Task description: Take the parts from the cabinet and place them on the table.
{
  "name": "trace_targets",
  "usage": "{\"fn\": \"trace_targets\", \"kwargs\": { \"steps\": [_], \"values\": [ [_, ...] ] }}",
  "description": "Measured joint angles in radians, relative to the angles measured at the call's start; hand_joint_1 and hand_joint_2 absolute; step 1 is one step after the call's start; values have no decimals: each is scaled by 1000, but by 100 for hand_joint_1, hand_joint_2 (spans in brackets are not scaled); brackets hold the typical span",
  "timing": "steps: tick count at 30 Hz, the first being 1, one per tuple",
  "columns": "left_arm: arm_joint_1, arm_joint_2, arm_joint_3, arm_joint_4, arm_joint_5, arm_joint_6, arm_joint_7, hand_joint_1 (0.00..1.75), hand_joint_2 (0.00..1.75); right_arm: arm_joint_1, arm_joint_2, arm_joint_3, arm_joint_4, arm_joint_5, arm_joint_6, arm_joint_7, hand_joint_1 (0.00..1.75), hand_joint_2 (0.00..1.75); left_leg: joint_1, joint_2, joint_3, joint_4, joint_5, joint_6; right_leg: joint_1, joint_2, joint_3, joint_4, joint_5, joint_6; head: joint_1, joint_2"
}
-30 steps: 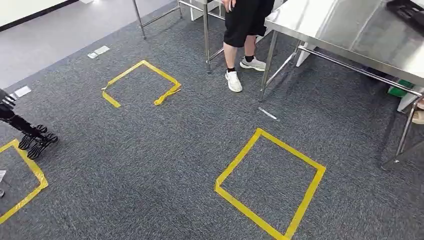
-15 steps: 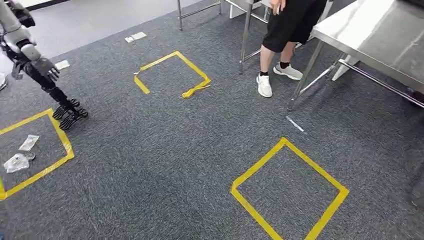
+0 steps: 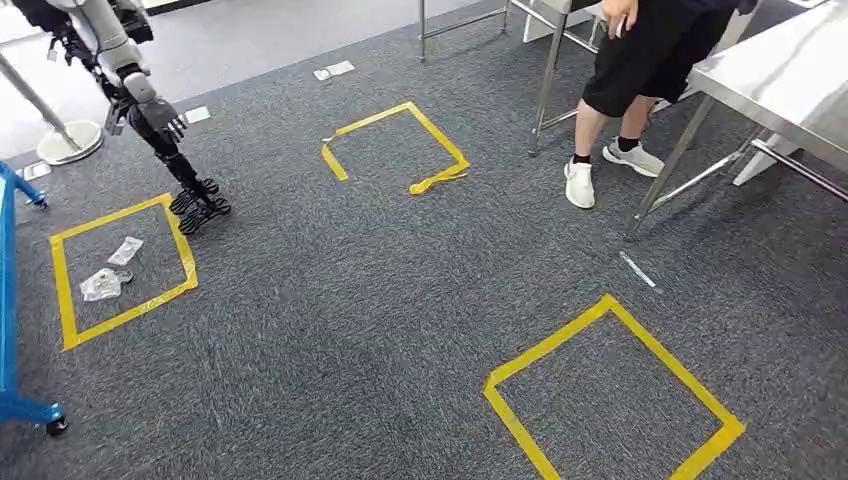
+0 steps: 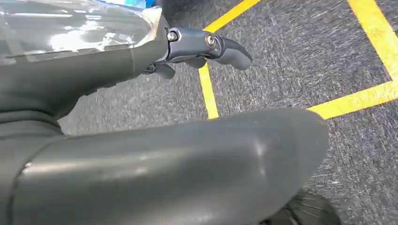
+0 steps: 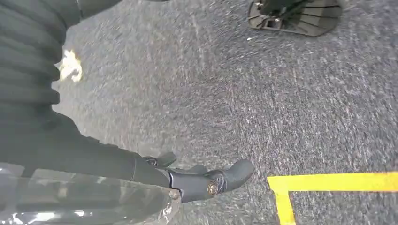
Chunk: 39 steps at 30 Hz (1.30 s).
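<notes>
The steel table (image 3: 790,80) stands at the far right of the head view. Two clear bags of parts (image 3: 102,284) lie on the carpet inside a yellow tape square (image 3: 185,250) at the left. My left hand (image 4: 141,70) hangs over the grey carpet near a yellow tape line, its fingers stretched out and nothing between them and the thumb. My right hand (image 5: 141,173) hangs the same way over the carpet, fingers straight and holding nothing. A glossy clear film lies against the back of each hand.
Another robot (image 3: 150,110) stands at the far left beside the square with the bags. A blue wheeled frame (image 3: 8,300) runs along the left edge. A person (image 3: 640,70) stands by the table legs. Two more yellow tape squares (image 3: 440,150) (image 3: 545,350) mark the carpet.
The camera has swung left: the whole floor has slid right in the picture, bringing the other robot, the bags and the blue frame into view. The table has slipped towards the right edge.
</notes>
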Motion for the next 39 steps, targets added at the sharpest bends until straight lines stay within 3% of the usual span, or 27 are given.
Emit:
{"fn": "trace_targets", "kwargs": {
  "steps": [2, 3, 5, 6, 7, 11, 12, 13, 14, 16, 17, 18, 20, 21, 22, 23, 26, 27, 28, 29, 31, 33, 34, 36, 37, 38, 39],
  "values": [
    [2, -1, 0, 0, 2, 0, 2, 0, 0, 0, -1, 0, 0, 6, 0, 2, 0, 175, 2, 6, -36, 80, -16, -2, 4, -28, -2, 0, -1, -2, 0, 0],
    [3, -1, 0, 0, 3, 1, 5, 0, 0, -2, -2, 0, 0, 8, 0, 2, 0, 175, 3, 8, -20, 52, 7, -1, 5, -38, -2, 0, -1, -2, 0, 0],
    [3, -1, 0, 0, 3, 2, 7, 0, 0, -7, -2, 0, 0, 15, 1, 2, 0, 175, 2, 29, 64, -102, 82, 5, 5, -59, 1, 0, -3, -3, -1, 0],
    [1, -1, 0, 0, 3, 3, 9, 0, 0, -11, -1, 0, 0, 18, 2, 2, 0, 175, -1, 82, 115, -189, 110, 13, 8, -67, 5, 0, -4, -3, -1, 0],
    [-3, -1, 0, 0, 3, 3, 10, 0, 0, -11, -1, 0, 0, 18, 2, 3, 0, 175, -13, 117, 127, -219, 98, 15, 20, -77, 4, 4, -10, 5, -2, 0],
    [-2, -1, 1, 0, 11, 6, 16, 0, 0, -21, 2, 1, 0, 22, 3, 6, 0, 175, -21, 58, 119, -226, 107, 36, 19, -122, 14, 0, -15, 19, 3, 0],
    [-1, -3, 2, 0, 11, 9, 19, 0, 0, -23, 0, 1, -1, 23, 3, 6, 0, 175, -13, 50, 125, -234, 115, 45, 13, -77, 6, 17, -27, 25, 5, 0],
    [-3, -4, 2, 0, 11, 14, 20, 0, 0, -21, 1, 1, -1, 23, 4, 6, 0, 175, -11, 39, 124, -235, 118, 52, 12, -31, -13, 57, -53, 20, 4, 0],
    [-6, -3, 2, 0, 12, 14, 21, 0, 0, -18, 2, 1, 0, 23, 4, 6, 0, 175, -11, 26, 121, -235, 120, 57, 11, -5, -47, 132, -88, 14, 8, 0],
    [-7, -6, 2, 0, 12, 14, 23, 0, 0, -15, 1, 1, 0, 23, 5, 11, 0, 175, -11, -7, 117, -234, 123, 59, 10, 14, -122, 287, -143, 9, 10, 0],
    [-6, -6, 2, 0, 12, 14, 24, 0, 0, -11, 0, 1, 0, 22, 5, 12, 0, 175, -11, -21, 117, -234, 123, 58, 10, 16, -140, 321, -146, 14, 9, 0],
    [-4, -7, 2, 0, 12, 14, 26, 0, 0, -9, 0, 1, 1, 22, 6, 13, 0, 175, -10, -36, 118, -234, 124, 57, 8, 17, -136, 303, -128, 23, 10, 0],
    [-2, -7, 2, 0, 12, 14, 27, 0, 0, -11, -1, 1, 1, 23, 8, 13, 0, 175, -6, -62, 120, -231, 125, 53, 0, 25, -74, 156, -57, 47, 9, 0],
    [-3, -7, 2, 0, 12, 14, 27, 0, 0, -12, -1, 1, 1, 23, 8, 13, 0, 175, -5, -74, 119, -229, 125, 47, -7, 53, -34, 68, -21, 59, 10, 0],
    [-4, -6, 2, 0, 12, 15, 28, 0, 0, -10, 0, 1, 1, 23, 10, 13, 0, 175, -8, -85, 115, -223, 124, 38, -13, 93, -18, 21, -15, 60, 11, 0],
    [-5, -6, 2, 0, 12, 15, 29, 0, 0, -11, 0, 1, 1, 23, 11, 13, 0, 175, -12, -99, 109, -219, 122, 32, -13, 82, -20, 18, -8, 44, 10, 0],
    [3, -6, 3, 0, 10, 16, 31, 0, 0, -13, 1, 1, 1, 23, 11, 12, 0, 175, -6, -120, 103, -227, 133, 15, -5, 56, -14, 18, -2, 24, 7, 0],
    [4, -5, 3, 0, 10, 16, 32, 0, 0, -15, 1, 1, 2, 23, 11, 11, 0, 175, -4, -103, 98, -220, 128, 12, -14, 46, -14, 15, 3, 16, 7, 0],
    [4, -6, 3, 0, 8, 16, 32, 0, 0, -15, 0, 0, 1, 23, 11, 9, 0, 175, -10, -43, 86, -190, 102, 8, -10, 39, -16, 15, 4, 13, 2, 0],
    [3, -6, 3, 0, 7, 16, 33, 0, 0, -13, 2, 0, 1, 23, 11, 8, 0, 175, -8, -14, 60, -131, 63, 5, -9, 27, -16, 15, 4, 7, -6, 0],
    [-1, -6, 3, 0, 4, 16, 33, 0, 0, -4, 2, 0, 2, 22, 11, 5, 0, 175, -6, 3, -10, 21, -8, 2, 0, -3, -17, 16, 1, 1, -6, 0],
    [2, -7, 3, 0, -1, 13, 36, 0, 0, 1, 0, 0, 2, 18, 10, -1, 0, 175, -6, 7, -35, 76, -12, 4, 5, -30, -19, 16, -1, -2, -6, 0],
    [3, -7, 3, 0, -7, 13, 41, 0, 0, 1, -1, 0, 2, 13, 10, -9, 0, 175, -6, 9, -12, 36, 15, 8, 6, -39, -18, 16, -2, -3, -6, 0],
    [3, -9, 0, 0, -25, 14, 47, 0, 0, 6, -6, -3, 2, -6, 10, -22, 0, 175, -11, 37, 84, -131, 91, 22, 8, -59, -12, 16, -4, -5, -6, 0],
    [0, -11, -3, 0, -37, 15, 42, 0, 0, 10, -8, -8, 2, -21, 10, -22, 0, 175, -20, 94, 124, -200, 101, 32, 10, -68, -9, 16, -6, -5, -6, 0],
    [-4, -12, -9, 0, -51, 15, 30, 0, 0, 18, -10, -18, 2, -39, 10, -19, 0, 175, -29, 99, 129, -216, 93, 33, 21, -78, -10, 19, -11, 2, -6, 0],
    [-5, -14, -18, 0, -63, 14, 19, 0, 0, 23, -11, -30, 2, -54, 10, -11, 0, 175, -30, 88, 126, -215, 95, 36, 18, -87, -9, 16, -12, 5, -3, 0]
  ]
}}
